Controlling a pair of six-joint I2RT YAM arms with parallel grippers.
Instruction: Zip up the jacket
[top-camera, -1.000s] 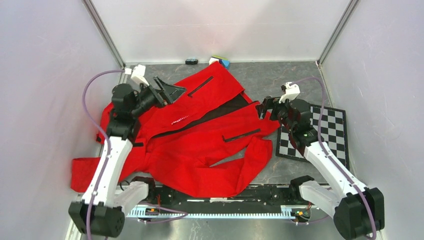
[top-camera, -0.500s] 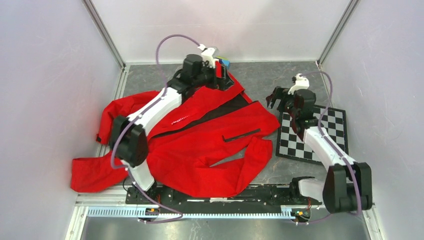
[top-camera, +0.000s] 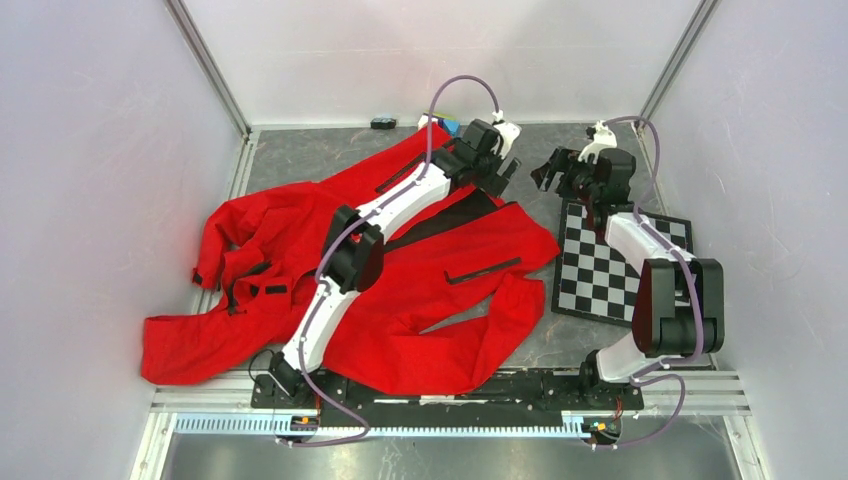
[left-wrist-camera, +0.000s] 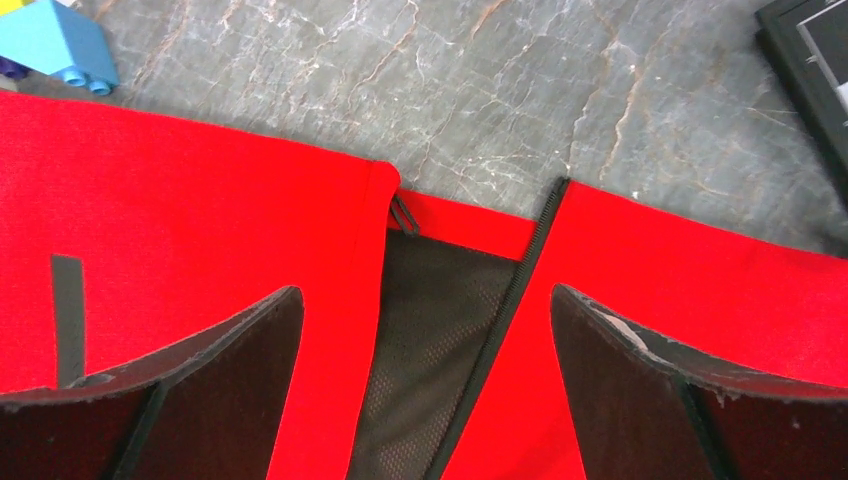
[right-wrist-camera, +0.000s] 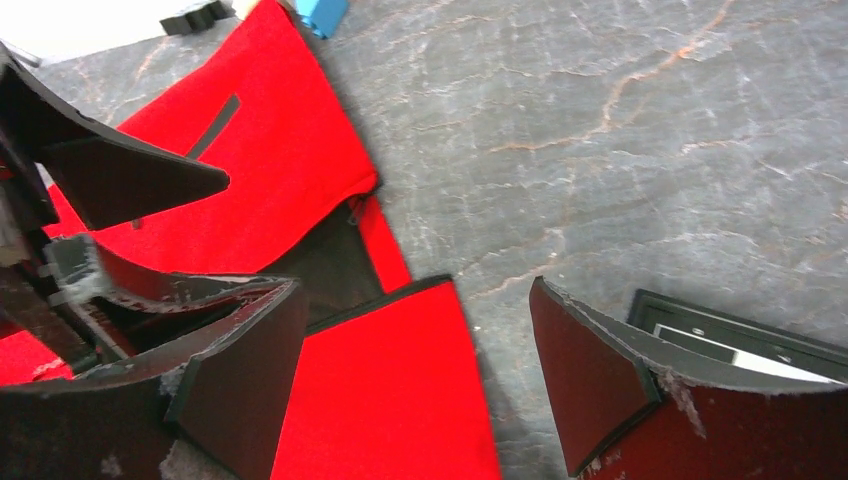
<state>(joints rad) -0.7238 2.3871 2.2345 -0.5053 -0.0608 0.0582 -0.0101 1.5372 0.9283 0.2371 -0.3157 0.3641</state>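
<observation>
Both my hands are spread wide and hold nothing. My left hand (left-wrist-camera: 425, 295) hangs over the far edge of the jacket (top-camera: 420, 300), its two fingers on either side of the gap where the front edges part. In that gap I see the dark lining (left-wrist-camera: 440, 330), with the zipper (left-wrist-camera: 520, 270) running along the right-hand edge, not closed. A black pocket strip (left-wrist-camera: 68, 310) lies on the red cloth by my left finger. The jacket is spread flat on the surface (top-camera: 540, 140), filling its left and middle, front open and sleeves flung out to the left and toward the near edge. My right hand (right-wrist-camera: 415, 288) hovers just beside the left one, over the jacket's far right corner and bare surface, near the far end of the chessboard (top-camera: 620, 270). One blue block (left-wrist-camera: 50, 45) sits just past the jacket's far edge.
</observation>
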